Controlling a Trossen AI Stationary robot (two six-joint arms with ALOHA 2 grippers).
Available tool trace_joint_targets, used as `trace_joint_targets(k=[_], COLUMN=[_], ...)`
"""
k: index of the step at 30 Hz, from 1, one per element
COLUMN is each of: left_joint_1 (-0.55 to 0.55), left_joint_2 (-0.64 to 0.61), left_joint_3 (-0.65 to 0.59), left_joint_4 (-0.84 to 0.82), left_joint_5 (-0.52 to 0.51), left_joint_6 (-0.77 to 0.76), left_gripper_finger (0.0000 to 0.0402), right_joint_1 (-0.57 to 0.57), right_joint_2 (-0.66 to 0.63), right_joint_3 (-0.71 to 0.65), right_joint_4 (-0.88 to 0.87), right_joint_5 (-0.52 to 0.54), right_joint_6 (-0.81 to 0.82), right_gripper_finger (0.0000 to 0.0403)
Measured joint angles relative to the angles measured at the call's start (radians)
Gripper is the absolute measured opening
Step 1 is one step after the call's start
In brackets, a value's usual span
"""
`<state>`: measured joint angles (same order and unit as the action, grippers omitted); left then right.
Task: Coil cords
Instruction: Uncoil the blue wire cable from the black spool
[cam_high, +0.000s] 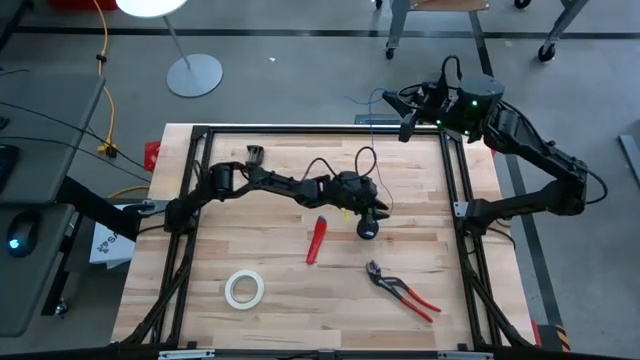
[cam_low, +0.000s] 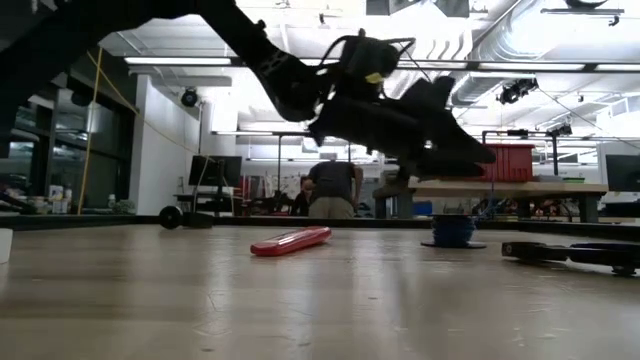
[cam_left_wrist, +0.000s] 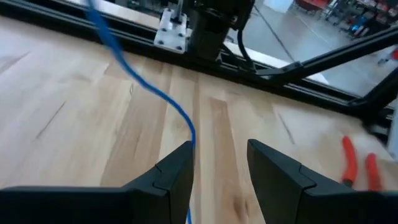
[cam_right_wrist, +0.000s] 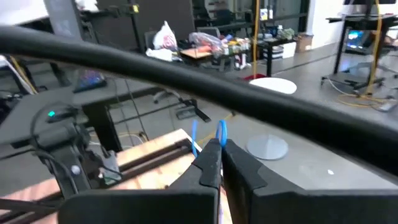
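Just beside left gripper (cam_left_wrist: 219, 167) – blue wire (cam_left_wrist: 144, 79), between fingers.

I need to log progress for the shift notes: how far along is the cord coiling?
Early stage. Done: the right gripper is shut on the blue wire past the table's far edge. In hand: the left gripper, open, hangs mid-table with wire beside one finger. Left: the wire still off the spool; it looks loose.

Left claw (cam_left_wrist: 219, 163) parted above table centre; right claw (cam_right_wrist: 219, 163) closed, far edge.
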<state>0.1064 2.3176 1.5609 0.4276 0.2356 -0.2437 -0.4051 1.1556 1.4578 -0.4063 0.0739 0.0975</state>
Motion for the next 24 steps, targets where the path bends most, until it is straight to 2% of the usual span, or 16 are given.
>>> trace_joint_targets(k=[5,12,24], left_joint_1=[-0.010,-0.010,-0.033], left_joint_2=[0.032,0.032,0.065], left_joint_3=[0.073,0.080,0.080], left_joint_4=[-0.111,-0.114,-0.081], left_joint_5=[-0.090,-0.176,-0.177], left_joint_6=[0.073,0.126,0.144], left_gripper_finger=[0.0145,0.0145,0.0145], right_joint_1=[0.000,0.000,0.000], right_joint_2=[0.021,0.022,0.021], right_joint_3=[0.000,0.000,0.000], right_joint_4=[0.029,0.036,0.078], right_joint_5=[-0.022,-0.025,-0.029], right_joint_6=[0.003,0.003,-0.011], right_gripper_finger=[0.0000,0.0000,0.0000])
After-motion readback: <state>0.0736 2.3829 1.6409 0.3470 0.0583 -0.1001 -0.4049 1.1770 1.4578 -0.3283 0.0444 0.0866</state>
